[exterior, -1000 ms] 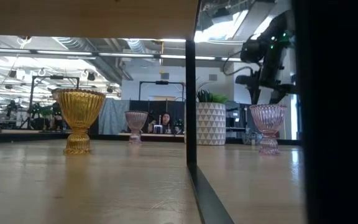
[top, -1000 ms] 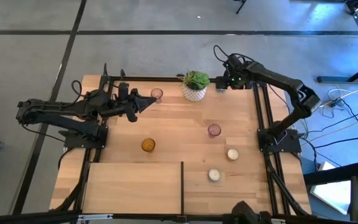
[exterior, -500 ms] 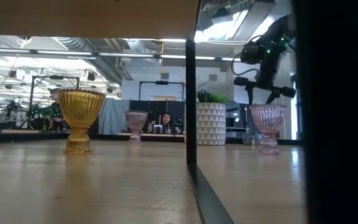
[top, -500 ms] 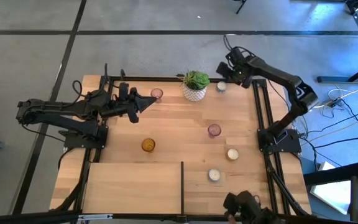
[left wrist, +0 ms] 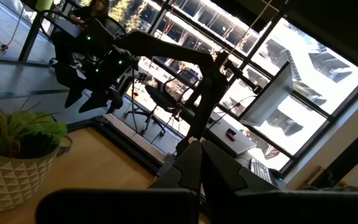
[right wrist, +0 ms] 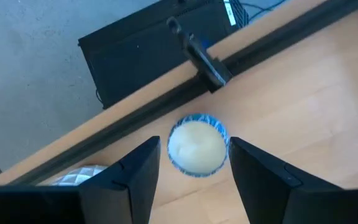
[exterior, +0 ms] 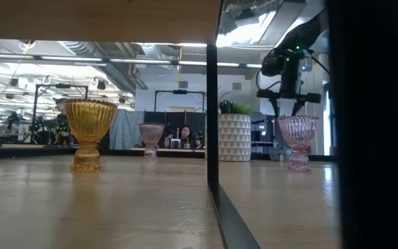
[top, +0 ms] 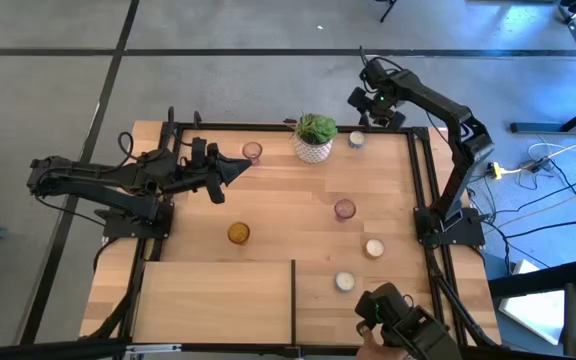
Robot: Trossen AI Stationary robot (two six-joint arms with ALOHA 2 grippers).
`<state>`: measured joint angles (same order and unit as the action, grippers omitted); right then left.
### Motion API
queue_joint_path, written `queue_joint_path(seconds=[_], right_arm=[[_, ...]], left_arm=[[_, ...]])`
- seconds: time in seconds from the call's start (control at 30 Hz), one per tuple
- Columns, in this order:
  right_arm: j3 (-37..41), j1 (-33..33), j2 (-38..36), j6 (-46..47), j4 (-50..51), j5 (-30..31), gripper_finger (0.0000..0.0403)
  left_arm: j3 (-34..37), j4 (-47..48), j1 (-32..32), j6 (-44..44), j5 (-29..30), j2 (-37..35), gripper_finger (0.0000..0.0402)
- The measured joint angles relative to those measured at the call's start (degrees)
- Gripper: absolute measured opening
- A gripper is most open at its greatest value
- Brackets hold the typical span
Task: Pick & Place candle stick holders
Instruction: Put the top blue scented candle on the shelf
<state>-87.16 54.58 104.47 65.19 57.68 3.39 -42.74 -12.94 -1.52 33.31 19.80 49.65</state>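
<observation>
A white holder [top: 355, 140] stands on its base at the table's far right, beside the white plant pot [top: 314, 142]. My right gripper [top: 369, 104] hangs open above it near the far edge; in the right wrist view the holder [right wrist: 197, 147] shows below, between the spread fingers, untouched. A pinkish holder [top: 252, 151] stands far left of the pot, another [top: 344, 209] at mid right, the amber one [top: 238, 233] mid table, and two white ones [top: 374, 248] [top: 344, 282] near right. My left gripper [top: 234, 170] is shut and empty, just near of the far-left pink holder.
A dark rail frame [top: 414, 170] runs along the table's far and right edges. A dark upright divider [top: 293, 300] splits the near part of the table. A dark object [top: 398, 325] shows at the near edge. Bare wood [top: 288, 200] lies mid table.
My right gripper has risen from the white holder at the far right and drawn back toward the far edge. The holder, covered by the gripper a second ago, now stands in plain view on the table.
</observation>
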Motion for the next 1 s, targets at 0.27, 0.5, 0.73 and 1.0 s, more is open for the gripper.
queue_joint_path(seconds=[0.27, 0.5, 0.73, 1.0], right_arm=[[5.22, -0.34, -0.09, 4.76, -1.76, -1.29, 0.0195], [9.56, -0.9, -0.07, 4.09, -5.67, -3.93, 0.0195], [9.66, -1.37, -0.07, 0.7, -3.28, -0.38, 0.0195], [9.66, -2.28, 1.58, -0.89, -3.34, -1.04, 0.0195]], left_arm=[[0.0, -0.01, 0.0, 0.45, 0.07, 0.0, 0.0004], [0.0, 0.08, 0.0, 0.93, 0.0, 0.0, 0.0004], [0.0, 1.04, 0.0, 1.21, -0.14, 0.0, 0.0004], [0.0, 1.19, 0.0, 1.47, -0.14, 0.0, 0.0004]])
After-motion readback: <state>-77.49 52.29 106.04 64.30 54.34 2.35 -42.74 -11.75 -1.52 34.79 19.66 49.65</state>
